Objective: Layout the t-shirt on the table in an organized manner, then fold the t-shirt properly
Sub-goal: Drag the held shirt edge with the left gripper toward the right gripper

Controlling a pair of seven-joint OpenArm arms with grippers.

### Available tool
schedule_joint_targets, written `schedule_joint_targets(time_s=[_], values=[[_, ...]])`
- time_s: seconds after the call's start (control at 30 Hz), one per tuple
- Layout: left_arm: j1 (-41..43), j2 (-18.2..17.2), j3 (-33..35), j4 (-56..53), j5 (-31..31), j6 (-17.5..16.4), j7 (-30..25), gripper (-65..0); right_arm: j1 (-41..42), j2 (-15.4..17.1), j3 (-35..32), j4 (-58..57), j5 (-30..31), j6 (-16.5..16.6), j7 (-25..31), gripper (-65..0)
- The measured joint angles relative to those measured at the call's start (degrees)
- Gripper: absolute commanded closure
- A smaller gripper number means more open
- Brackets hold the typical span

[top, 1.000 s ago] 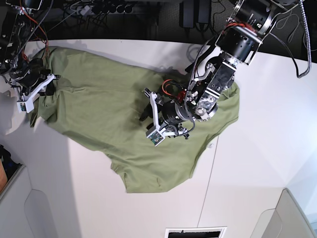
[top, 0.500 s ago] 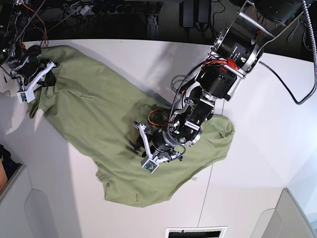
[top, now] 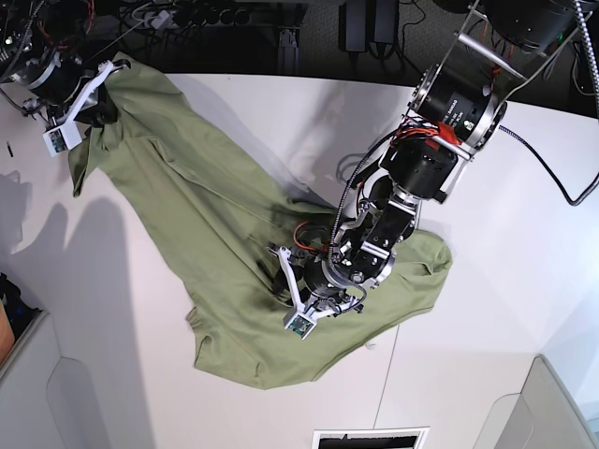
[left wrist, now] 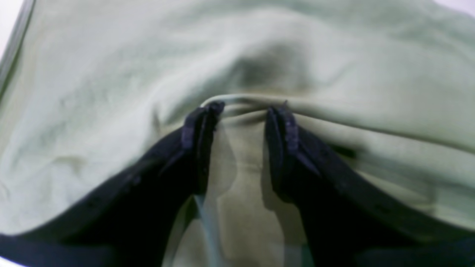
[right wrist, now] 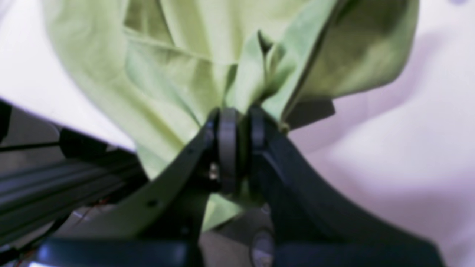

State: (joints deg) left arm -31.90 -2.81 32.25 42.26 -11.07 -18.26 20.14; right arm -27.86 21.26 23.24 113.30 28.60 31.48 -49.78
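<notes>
- Olive-green t-shirt (top: 234, 234), spread in a long diagonal across white table (top: 487, 309): near hem bunched at the front edge, far end lifted at the back corner on the base view's left.
- Thin dark seam in the tabletop, running from the near edge up to the cloth.
- Left gripper (top: 295, 299), on the base view's right, pressed down onto the mid-body of the shirt near the front.
- Left fingers (left wrist: 200, 126), set moderately apart, a raised ridge of cloth between the tips; whether the ridge is clamped, cannot tell.
- Cloth on both sides of that ridge, rumpled in soft folds.
- Right gripper (right wrist: 239, 122), at the far back corner, jaws pinched narrow on a gathered fold of the shirt.
- Held cloth, fanning out beyond the tips and hanging clear above the white surface in the right wrist view.
- Dark cables and equipment past the far table edge.
</notes>
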Motion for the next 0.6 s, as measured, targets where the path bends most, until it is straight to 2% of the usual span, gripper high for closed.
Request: schedule_joint_targets(time_s=[0.2, 0.27, 0.37, 0.5, 0.53, 0.57, 0.6], values=[[-0.20, -0.09, -0.02, 0.00, 0.26, 0.46, 0.85, -27.1, -2.19, 0.02, 0.17, 2.29, -0.46, 0.02, -0.63, -24.2], [-0.20, -0.15, -0.07, -0.02, 0.48, 0.94, 1.01, -27.1, -2.49, 0.02, 0.66, 2.25, -0.50, 0.00, -0.90, -27.6], [-0.20, -0.20, -0.07, -0.02, 0.61, 0.94, 1.03, -27.1, -2.43, 0.02, 2.38, 2.34, 1.97, 0.00, -0.81, -27.6], [-0.22, -0.22, -0.07, -0.02, 0.63, 0.94, 1.42, -27.1, -1.25, 0.02, 6.32, 2.73, 5.70, -0.02, 2.84, -27.3], [-0.37, -0.20, -0.07, -0.02, 0.70, 0.94, 1.92, -27.1, -0.33, 0.02, 7.10, 2.71, 5.66, -0.39, 2.95, -25.3], [-0.39, -0.20, -0.07, 0.00, 1.25, 0.94, 2.19, -27.1, 0.90, 0.00, 7.52, 2.67, 5.27, -0.90, 3.08, -20.3], [-0.37, -0.20, -0.07, 0.22, 2.01, 0.96, 2.34, -27.1, 2.25, 0.00, 7.63, 2.54, 4.61, -1.42, 3.15, -12.4]])
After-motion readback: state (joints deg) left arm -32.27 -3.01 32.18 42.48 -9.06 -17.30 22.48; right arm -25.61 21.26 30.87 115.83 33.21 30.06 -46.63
